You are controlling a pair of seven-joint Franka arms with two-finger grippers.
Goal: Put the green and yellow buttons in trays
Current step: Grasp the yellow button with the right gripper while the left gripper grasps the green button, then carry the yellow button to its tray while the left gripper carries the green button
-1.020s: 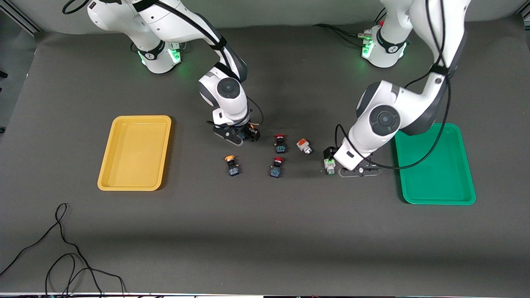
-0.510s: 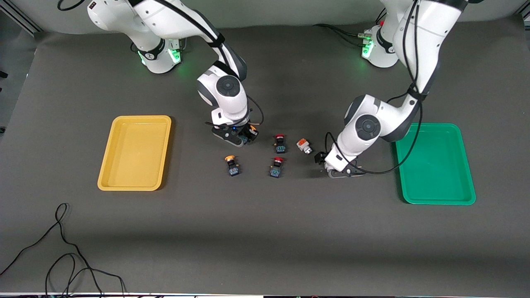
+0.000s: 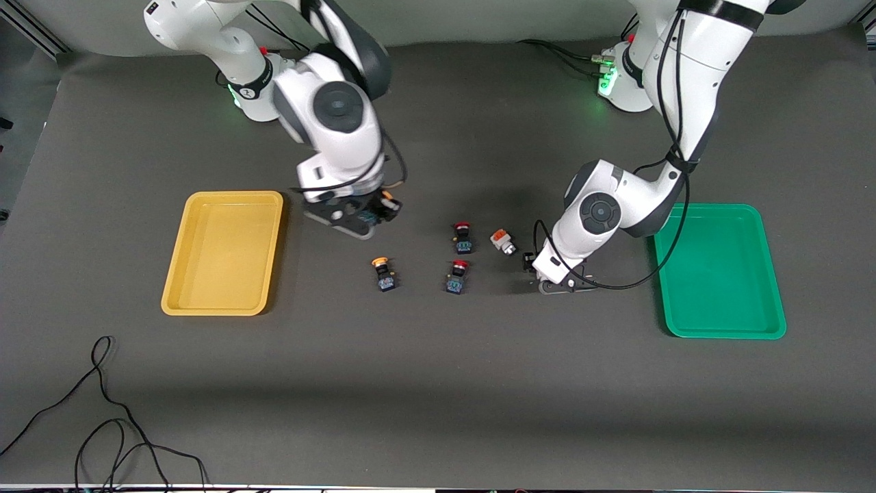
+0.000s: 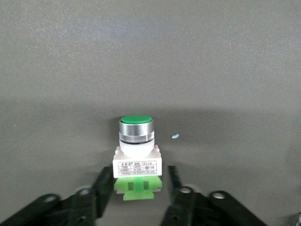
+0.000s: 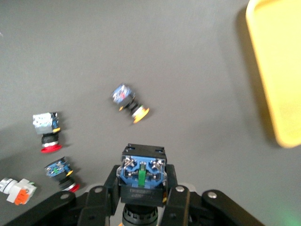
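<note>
Over the table beside the yellow tray (image 3: 222, 252), right gripper (image 3: 363, 218) grips a yellow button (image 5: 142, 176) by its body, tray toward the right arm's end. Left gripper (image 3: 547, 279) is closing around green button (image 4: 136, 153) on the table; green tray (image 3: 718, 272) close beside

A dark grey, matte cloth covers the worktop (image 3: 438, 383) from end to end. A broad band of softer shadow crosses it nearer the front camera. Along the edge where the bases stand, a paler grey surface (image 3: 452, 20) runs past the cloth. Aluminium frame rails (image 3: 31, 27) show at the corner toward the right arm's end. Thin black cables (image 3: 102, 411) loop on the cloth in the near corner at that same end. More black cables (image 3: 558, 51) lie near the upper edge. Light is even and diffuse.
</note>
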